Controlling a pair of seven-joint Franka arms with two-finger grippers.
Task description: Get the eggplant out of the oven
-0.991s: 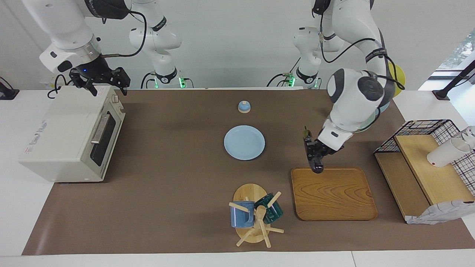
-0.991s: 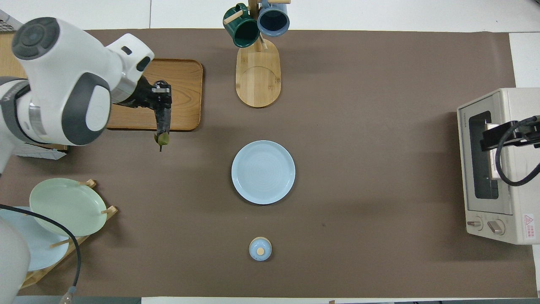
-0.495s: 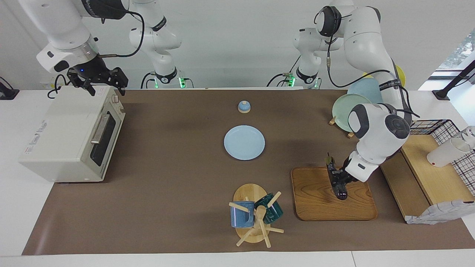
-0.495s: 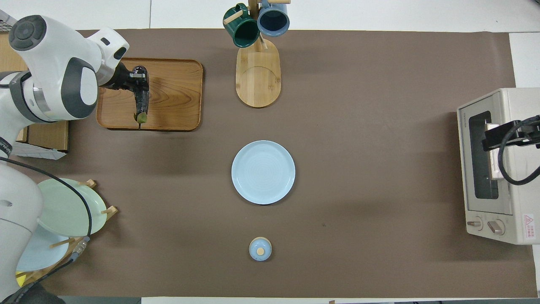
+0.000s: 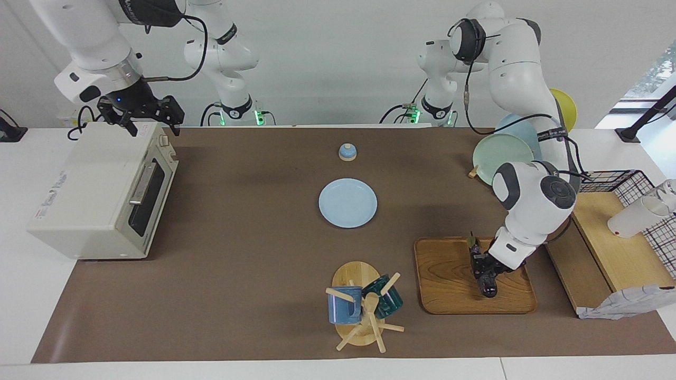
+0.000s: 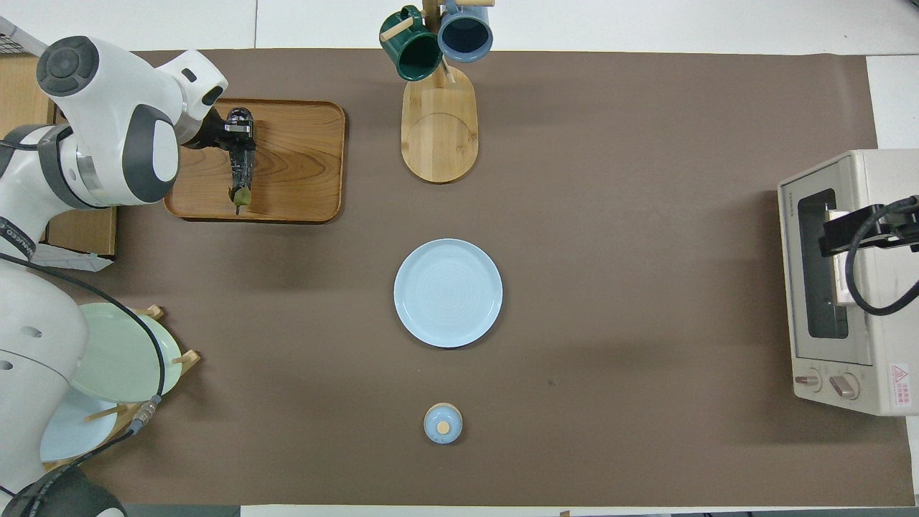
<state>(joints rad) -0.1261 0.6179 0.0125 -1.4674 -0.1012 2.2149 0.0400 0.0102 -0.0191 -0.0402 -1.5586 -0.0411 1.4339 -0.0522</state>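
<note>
The dark purple eggplant (image 5: pixel 488 286) (image 6: pixel 242 176) is in my left gripper (image 5: pixel 483 266) (image 6: pixel 239 140), which is opening around it. It lies low over the wooden tray (image 5: pixel 449 285) (image 6: pixel 301 158), its green stem tip toward the robots; I cannot tell whether it rests on the wood. The cream-white oven (image 5: pixel 95 184) (image 6: pixel 854 187) stands at the right arm's end of the table with its door shut. My right gripper (image 5: pixel 150 125) (image 6: pixel 836 233) hangs open and empty over the oven's top and waits.
A light blue plate (image 5: pixel 347 203) lies mid-table, with a small blue lidded knob (image 5: pixel 347 152) nearer the robots. A mug tree (image 5: pixel 364 306) stands beside the tray. A plate rack (image 5: pixel 501 153) and a wire basket with wooden shelves (image 5: pixel 607 237) are at the left arm's end.
My left gripper has carried the eggplant from the tray's near edge to over the tray's middle and lowered it. The right gripper has barely moved.
</note>
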